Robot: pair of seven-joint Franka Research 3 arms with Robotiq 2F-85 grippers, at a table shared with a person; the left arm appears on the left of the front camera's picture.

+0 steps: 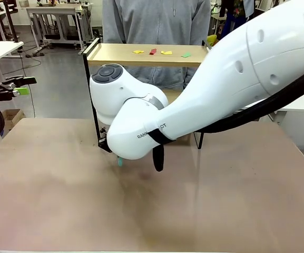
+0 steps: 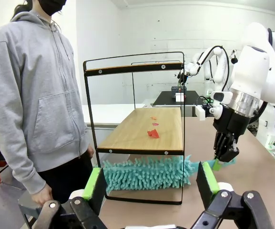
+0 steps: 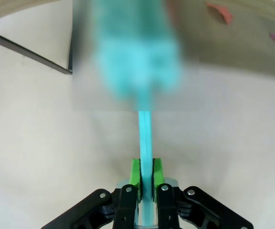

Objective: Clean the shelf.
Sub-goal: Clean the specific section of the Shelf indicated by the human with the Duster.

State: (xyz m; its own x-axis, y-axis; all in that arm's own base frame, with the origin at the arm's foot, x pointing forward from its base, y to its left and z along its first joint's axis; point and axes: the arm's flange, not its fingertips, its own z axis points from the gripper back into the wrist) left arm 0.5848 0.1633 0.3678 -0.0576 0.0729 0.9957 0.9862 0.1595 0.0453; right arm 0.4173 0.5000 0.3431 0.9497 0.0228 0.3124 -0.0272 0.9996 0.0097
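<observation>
With the right pincer (image 3: 146, 168) clamped on the duster (image 2: 147, 174) and the left pincer (image 2: 150, 183) apart and empty, the duster needs lifting level onto the shelf (image 2: 142, 126), at the counter's (image 1: 62, 200) far side, to sweep off the scraps (image 2: 153, 133).

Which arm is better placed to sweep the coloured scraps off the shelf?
Right: the right gripper is shut on the teal duster at the shelf; the left gripper is open, empty.

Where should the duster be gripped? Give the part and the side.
Grip the flat handle, clamping its broad faces, coming from the end away from the shelf. The fluffy head lies under the lower board and would squash. The right gripper holds it so.
</observation>
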